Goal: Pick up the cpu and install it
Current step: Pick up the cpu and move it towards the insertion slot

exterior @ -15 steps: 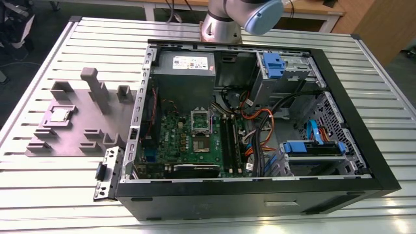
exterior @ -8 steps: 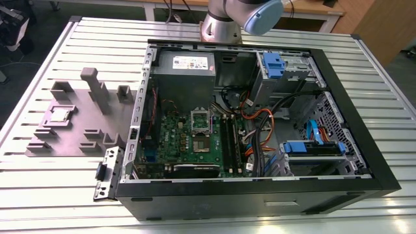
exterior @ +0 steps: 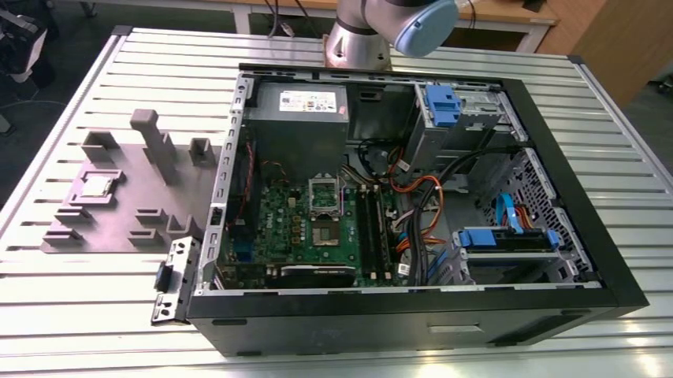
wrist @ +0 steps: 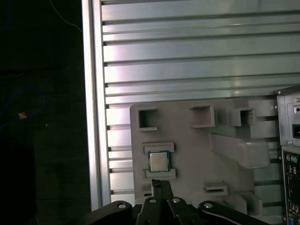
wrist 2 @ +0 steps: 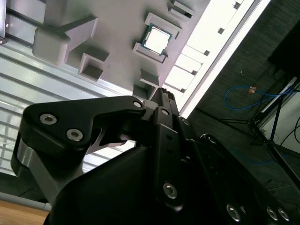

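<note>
The cpu (exterior: 98,186) is a small silver square lying flat in a low holder on the grey fixture plate (exterior: 116,228), to the exterior view's left of the open computer case (exterior: 421,315). Both wrist views look down on the cpu (wrist 2: 155,39) (wrist: 159,161) from well above. My gripper (wrist: 158,183) (wrist 2: 161,92) hangs over the plate close to the cpu's holder, clear of it, its black fingers pressed together with nothing between them. Inside the case, the green motherboard (exterior: 315,236) carries a silver socket frame (exterior: 324,191).
The fixture plate has several raised grey blocks (exterior: 158,146) around the cpu. The slatted metal table (exterior: 105,315) ends just beyond the plate, with dark floor and a blue cable (wrist 2: 243,96) past the edge. The arm's base (exterior: 358,43) stands behind the case.
</note>
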Controlling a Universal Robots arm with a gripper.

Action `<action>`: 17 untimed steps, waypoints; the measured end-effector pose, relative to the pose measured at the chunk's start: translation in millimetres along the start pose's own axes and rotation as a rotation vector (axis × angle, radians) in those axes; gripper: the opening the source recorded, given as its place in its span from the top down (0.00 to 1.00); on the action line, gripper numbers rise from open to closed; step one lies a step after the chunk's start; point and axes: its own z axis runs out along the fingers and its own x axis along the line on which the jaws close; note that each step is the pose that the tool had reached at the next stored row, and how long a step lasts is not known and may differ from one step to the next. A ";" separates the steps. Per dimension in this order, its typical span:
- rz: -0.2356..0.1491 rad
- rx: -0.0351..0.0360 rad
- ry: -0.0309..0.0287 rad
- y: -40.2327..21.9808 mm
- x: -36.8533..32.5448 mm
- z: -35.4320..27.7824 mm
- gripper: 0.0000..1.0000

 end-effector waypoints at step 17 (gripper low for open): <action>0.000 0.0000 0.0000 0.0 0.0 0.0 0.41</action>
